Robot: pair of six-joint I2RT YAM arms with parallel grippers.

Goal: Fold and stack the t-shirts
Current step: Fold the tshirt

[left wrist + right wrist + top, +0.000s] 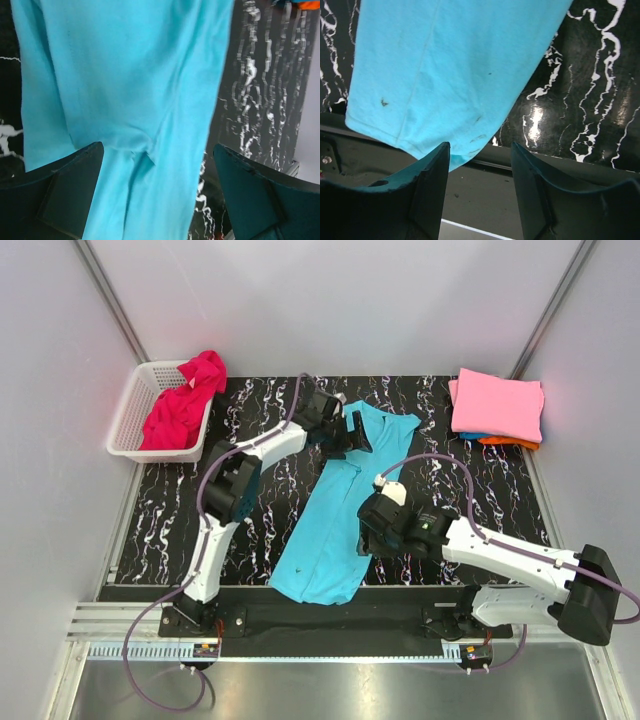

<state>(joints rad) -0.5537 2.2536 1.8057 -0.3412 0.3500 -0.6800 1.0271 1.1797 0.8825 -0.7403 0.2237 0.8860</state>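
The turquoise t-shirt lay on the black marbled surface as a long narrow strip. Its collar end was at the far side and its hem hung slightly over the near edge. The right wrist view showed a few small dark marks on the cloth close to that hem.

Over the shirt's collar end hung the left tool, its fingers spread wide with the cloth below and between them. Whether they touched the cloth could not be told. At the shirt's right edge, toward the hem, sat the right tool. It was also parted, with the hem corner just beyond the gap between its fingers and nothing held.

Well to the left of the shirt stood a white lattice basket with a magenta-red t-shirt crumpled inside and spilling over its far rim. Well to the right of the collar end was a folded stack. It had a pink t-shirt on top, with blue and orange edges showing under it. The right arm lay across the surface between the turquoise shirt and the near right corner.
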